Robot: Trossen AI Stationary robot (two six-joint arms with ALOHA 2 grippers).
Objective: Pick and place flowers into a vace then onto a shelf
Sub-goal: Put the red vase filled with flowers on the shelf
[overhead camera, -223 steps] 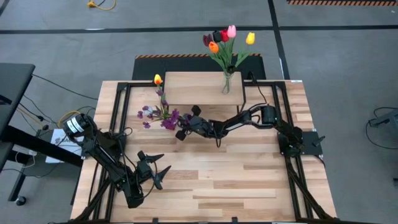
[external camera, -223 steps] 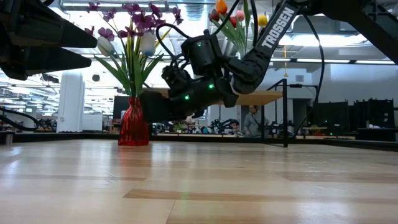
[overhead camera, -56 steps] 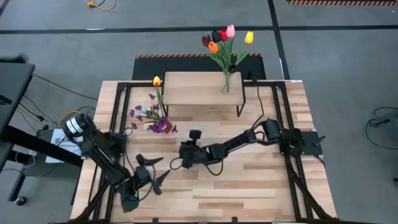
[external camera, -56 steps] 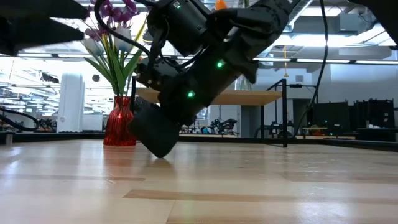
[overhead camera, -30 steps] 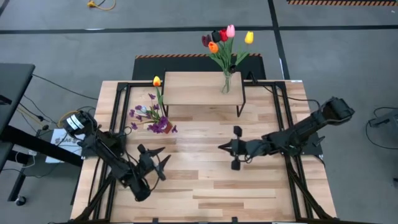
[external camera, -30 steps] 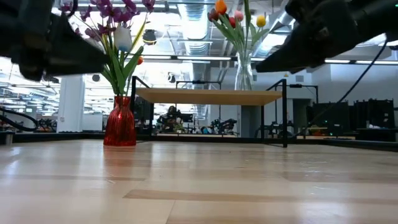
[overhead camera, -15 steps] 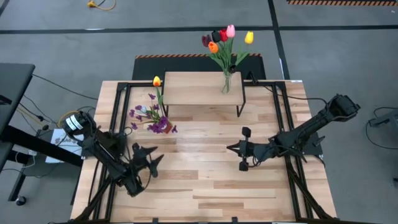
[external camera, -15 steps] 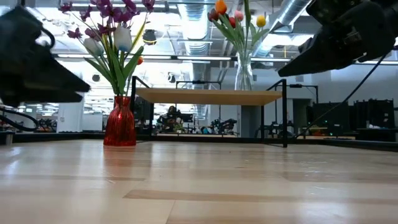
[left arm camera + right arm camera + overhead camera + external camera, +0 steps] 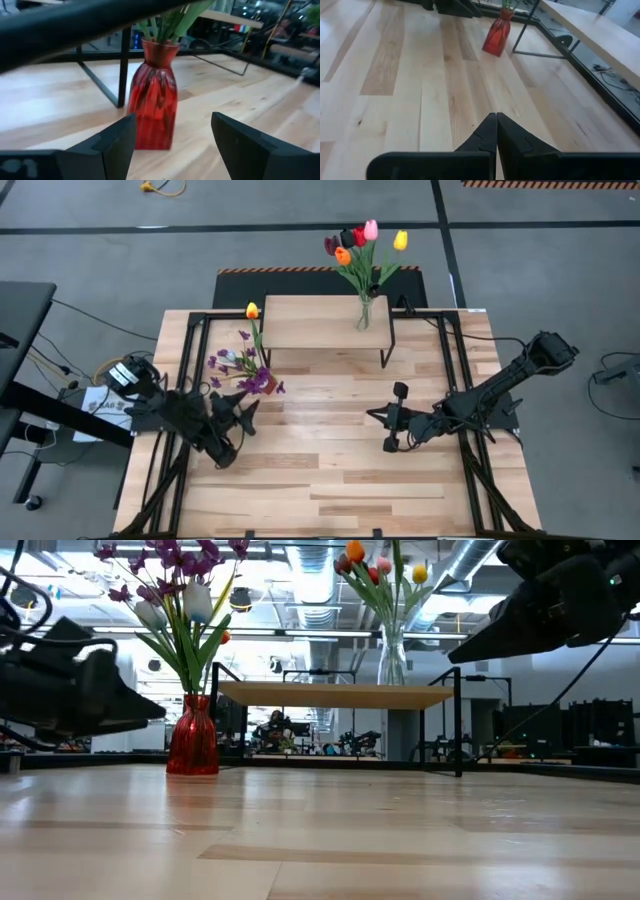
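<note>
**Left gripper open by the shelf's left leg, right gripper shut in front of the shelf**

The left arm reaches in from the table's left edge, its left gripper (image 9: 243,408) just in front of the shelf (image 9: 322,322), near its left end, fingers (image 9: 112,141) spread apart. The right arm stretches low from the table's right edge, its right gripper (image 9: 374,416) in front of the shelf's right end, well apart from it, fingers (image 9: 485,135) pressed together and holding nothing.

no readable text, but a white label on the left arm and dark lettering on a white sheet left of the table
</note>
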